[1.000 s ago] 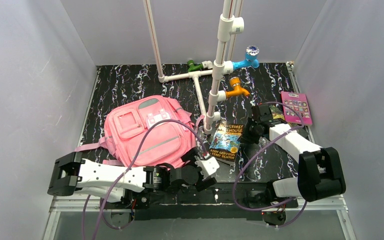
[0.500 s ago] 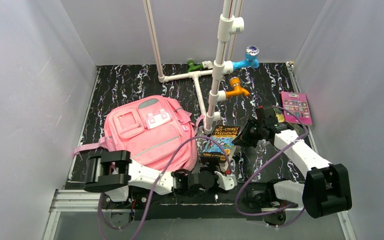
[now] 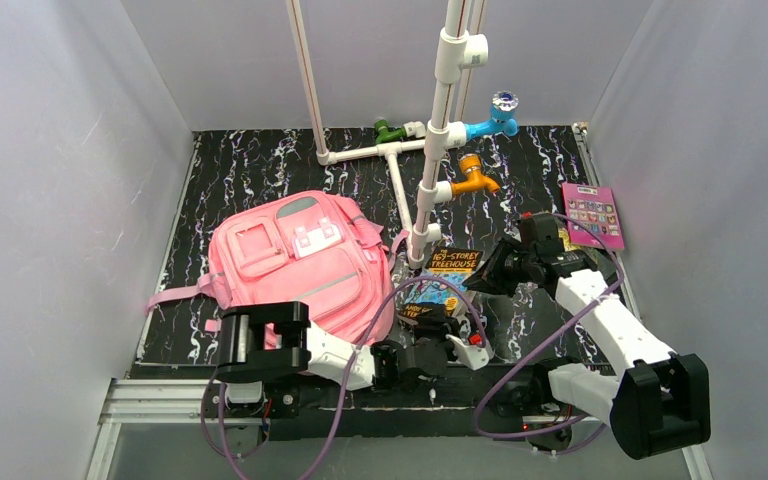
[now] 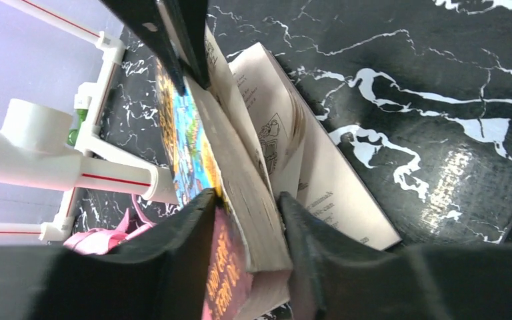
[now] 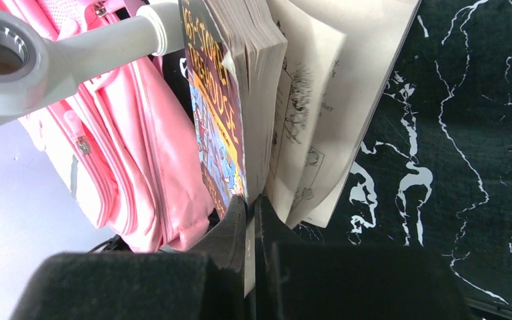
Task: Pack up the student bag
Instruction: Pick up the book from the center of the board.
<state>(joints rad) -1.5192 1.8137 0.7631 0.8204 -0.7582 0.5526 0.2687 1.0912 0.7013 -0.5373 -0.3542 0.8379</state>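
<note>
The paperback (image 3: 443, 283) stands on edge just right of the student bag (image 3: 290, 262), which lies front-up on the left half of the desk (image 3: 250, 170). The right tool (image 5: 248, 203) is pinched tight on a thin part of the book's far edge, probably to prop it upright, so the loose back pages sag open. The left tool (image 4: 245, 200) straddles the thick page block from the near side, fingers pressing both faces. This seems meant to give a firmer hold for carrying it to the bag, whose opening isn't visible.
</note>
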